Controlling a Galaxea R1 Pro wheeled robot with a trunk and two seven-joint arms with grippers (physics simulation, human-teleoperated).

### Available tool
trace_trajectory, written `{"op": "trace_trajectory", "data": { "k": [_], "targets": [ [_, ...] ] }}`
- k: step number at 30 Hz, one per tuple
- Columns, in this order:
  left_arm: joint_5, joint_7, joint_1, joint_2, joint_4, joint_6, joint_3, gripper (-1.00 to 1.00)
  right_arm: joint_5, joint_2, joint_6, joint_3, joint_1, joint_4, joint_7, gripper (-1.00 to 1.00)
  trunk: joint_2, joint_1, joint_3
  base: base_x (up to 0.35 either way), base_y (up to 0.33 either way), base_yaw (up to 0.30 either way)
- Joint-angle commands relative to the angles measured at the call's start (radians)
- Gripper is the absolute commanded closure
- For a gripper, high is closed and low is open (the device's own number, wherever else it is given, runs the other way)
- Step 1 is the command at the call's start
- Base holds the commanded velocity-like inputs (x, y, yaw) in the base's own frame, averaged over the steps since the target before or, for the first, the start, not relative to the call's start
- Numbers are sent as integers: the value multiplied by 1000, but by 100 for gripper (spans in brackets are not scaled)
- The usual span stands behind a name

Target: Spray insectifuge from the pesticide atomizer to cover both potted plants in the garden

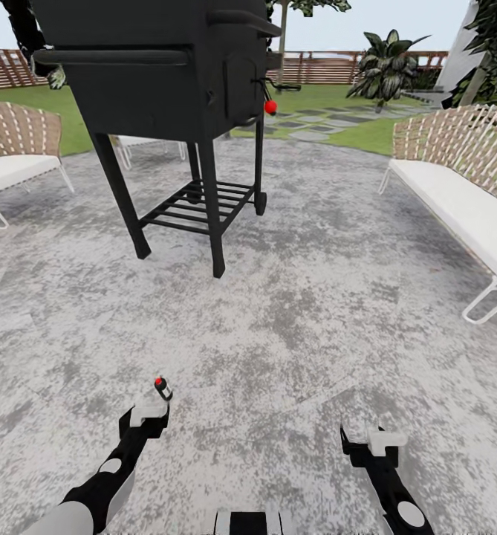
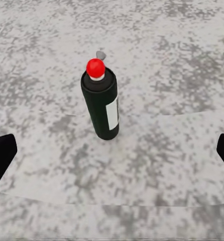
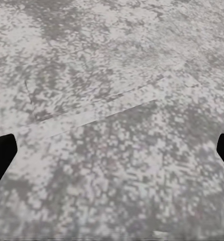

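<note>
Item 1, pesticide atomizer (image 1: 163, 388): a slim dark bottle with a white label band and a red cap, stood upright on the speckled grey patio (image 1: 293, 327). In the head view it is placed at about 7 o'clock, just beyond the left gripper (image 1: 145, 420). In the left wrist view it is seen centred between the two dark fingertips (image 2: 1, 158), apart from both. The alignment is judged a deliberate set-up for a grasp not yet made.

Item 2, left gripper: fingers are spread wide, nothing is held.

Item 3, right gripper (image 1: 365, 444): held low at about 5 o'clock over bare paving. Fingers are likewise parted and empty in the right wrist view; it is judged to be parked clear of the working arm.

Item 4, black grill (image 1: 166, 82): stood on four legs at 11 o'clock, its top cut off by the frame edge.

Item 5, two white-cushioned woven benches: one at 3 o'clock (image 1: 463, 200), one at 9 o'clock (image 1: 14, 160), both cropped.

Item 6, lawn (image 1: 367, 134) and brown fence (image 1: 330, 67): noted at 12 to 1 o'clock. A leafy plant (image 1: 385, 67) is seen there, too distant to be identified. The bottle's trigger detail cannot be made out.
</note>
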Motion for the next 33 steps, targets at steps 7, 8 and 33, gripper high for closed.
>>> {"op": "trace_trajectory", "data": {
  "k": [7, 8, 33],
  "targets": [
    [-6, -1, -1, 0, 1, -3, 6, -100, 1, 0, -2, 1, 0, 1, -4, -100, -2, 3, -39, 0, 0, 0],
    [-6, -1, -1, 0, 1, -3, 6, -100, 1, 0, -2, 1, 0, 0, -4, -100, -2, 3, -44, 0, 0, 0],
    [-7, -1, -1, 0, 1, -7, 5, -100, 2, -4, 0, 1, 0, 1, -4, -100, -6, 11, -115, 0, 0, 0]
  ]
}}
